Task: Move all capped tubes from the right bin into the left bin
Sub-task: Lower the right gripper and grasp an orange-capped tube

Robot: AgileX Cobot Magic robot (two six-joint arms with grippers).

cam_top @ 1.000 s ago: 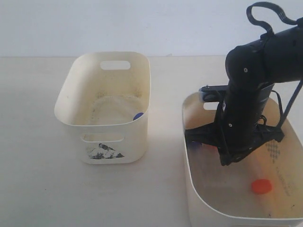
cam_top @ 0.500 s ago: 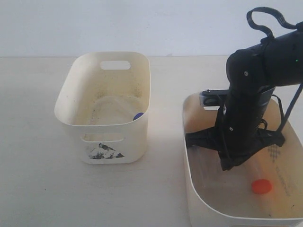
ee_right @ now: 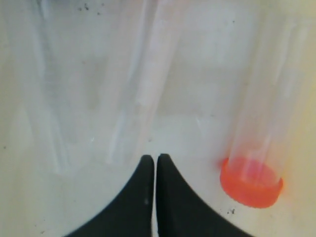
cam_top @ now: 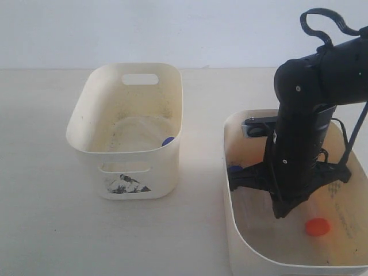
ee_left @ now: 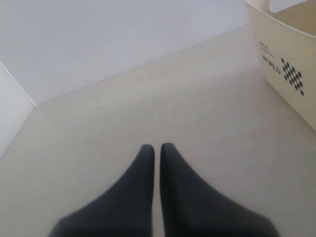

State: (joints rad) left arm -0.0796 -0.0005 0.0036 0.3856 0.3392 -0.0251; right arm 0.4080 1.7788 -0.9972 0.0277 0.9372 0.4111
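In the exterior view my right arm reaches down into the right bin (cam_top: 226, 190), with the right gripper (cam_top: 281, 210) low near its floor. Up close, the right gripper (ee_right: 156, 157) is shut on nothing, its tips just over the floor. An orange-capped tube (ee_right: 252, 181) lies beside the tips, apart from them, and two clear tube bodies (ee_right: 140, 84) lie ahead. That orange cap (cam_top: 317, 226) and a blue cap (cam_top: 234, 169) show in the right bin. A blue cap (cam_top: 167, 141) lies in the left bin (cam_top: 123, 167). The left gripper (ee_left: 157, 146) is shut over bare table.
A cream bin wall (ee_left: 291, 64) printed with "WORLD" and a checker mark stands at the edge of the left wrist view; I cannot tell which bin it is. The beige table (cam_top: 40, 201) spreads around both bins. A pale wall (cam_top: 172, 29) rises behind.
The right arm has moved nearer the front of the right bin. A blue cap by that bin's left wall has come into sight.
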